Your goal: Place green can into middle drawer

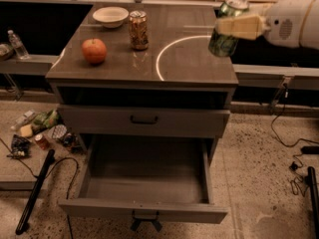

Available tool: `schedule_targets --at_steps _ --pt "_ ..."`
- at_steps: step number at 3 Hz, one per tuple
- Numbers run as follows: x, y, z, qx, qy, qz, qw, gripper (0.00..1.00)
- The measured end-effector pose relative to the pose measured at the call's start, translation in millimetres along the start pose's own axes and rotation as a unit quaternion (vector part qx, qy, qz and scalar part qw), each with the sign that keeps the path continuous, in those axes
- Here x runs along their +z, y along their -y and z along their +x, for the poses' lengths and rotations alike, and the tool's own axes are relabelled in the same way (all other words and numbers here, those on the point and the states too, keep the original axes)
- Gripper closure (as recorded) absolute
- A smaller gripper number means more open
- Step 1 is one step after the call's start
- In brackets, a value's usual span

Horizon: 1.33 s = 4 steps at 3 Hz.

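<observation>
Centrally, grey cabinet (142, 78) takes up most of the scene, with a glossy brown top carrying a pale ring mark (164, 59) on its right half. Middle drawer (99, 209) is lowest on the cabinet and pulled far out toward the near side. Its grey floor is in view, and a dark handle sits at the lower edge of its front. Upper drawer (99, 121) sits just above it, pushed in, with a black handle (144, 119) centred.

White arm (294, 21) reaches in from the far right, level with the top. Gripper (225, 26) is at its left end, over the right edge of the top, clamped on the green can (222, 45). One pale finger (244, 26) lies across the can's front. Can is tilted, silver top leaning right and far, held above the right edge of the top and well apart from the open drawer below.

Apple (94, 51) sits on the left side of the top. White bowl (110, 16) is at the far left, and the brown can (138, 30) stands upright just right of the bowl.

Floor clutter (42, 131) lies left of the cabinet, and a black pole (35, 193) lies near it. Cables (294, 148) run across the floor on the right.
</observation>
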<state>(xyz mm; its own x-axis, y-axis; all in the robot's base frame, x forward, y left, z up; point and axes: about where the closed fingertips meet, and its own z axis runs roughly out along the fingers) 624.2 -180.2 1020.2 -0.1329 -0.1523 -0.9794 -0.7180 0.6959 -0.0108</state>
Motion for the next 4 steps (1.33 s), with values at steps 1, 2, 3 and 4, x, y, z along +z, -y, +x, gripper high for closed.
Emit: schedule_targets --at_steps 1,2,3,4 --pt "-22.2 -55.5 37.7 0.042 0.002 -0.065 0.997 1.0" --pt "-18.9 -54.8 30.6 0.035 0.007 -0.058 0.9977 1.0" --pt "-10.6 -94.5 73.9 0.079 0.014 -0.058 0.9951 1.0" --pt "1.5 -135.3 135.5 0.09 -0.002 -0.065 0.9938 1.0"
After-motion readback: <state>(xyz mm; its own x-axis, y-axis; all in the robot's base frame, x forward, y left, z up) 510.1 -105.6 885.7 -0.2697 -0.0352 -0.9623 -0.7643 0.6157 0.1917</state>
